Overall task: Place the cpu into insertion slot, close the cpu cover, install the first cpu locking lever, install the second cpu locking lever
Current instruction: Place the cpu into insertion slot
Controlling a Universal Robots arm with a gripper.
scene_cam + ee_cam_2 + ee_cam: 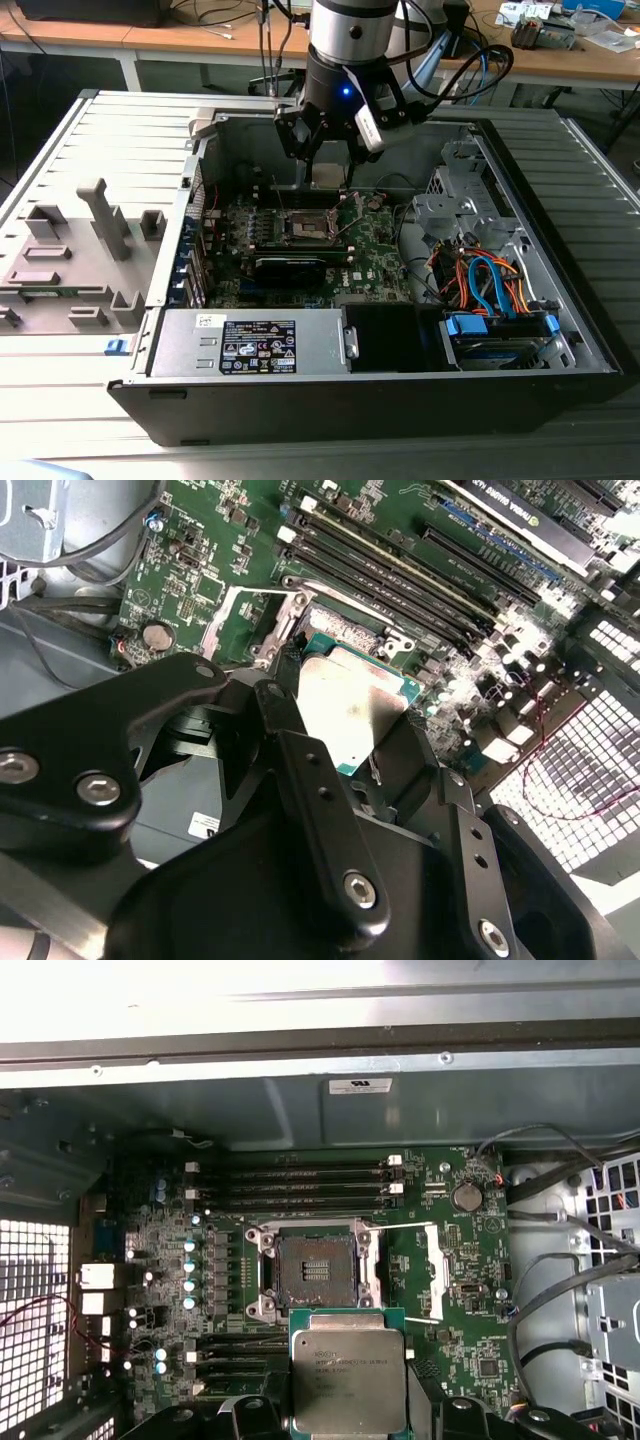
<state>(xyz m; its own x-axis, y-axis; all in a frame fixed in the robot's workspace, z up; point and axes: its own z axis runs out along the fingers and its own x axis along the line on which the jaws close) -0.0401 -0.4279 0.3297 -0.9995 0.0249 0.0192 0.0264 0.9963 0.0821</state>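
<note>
Aloft, black angular tool (326, 165) clamping flat square silvery cpu (348, 1380), near dark-centred, metal-rimmed insertion slot (315, 1270), green board (470, 1290).

Silver-grey arm (350, 35); black fingers (310, 800), silver screws (360, 888); blue light (345, 93); black cables (497, 75).

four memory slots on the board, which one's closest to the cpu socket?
The end memory slot, right beside the socket; the other three lie beyond it, toward the case wall.
</note>
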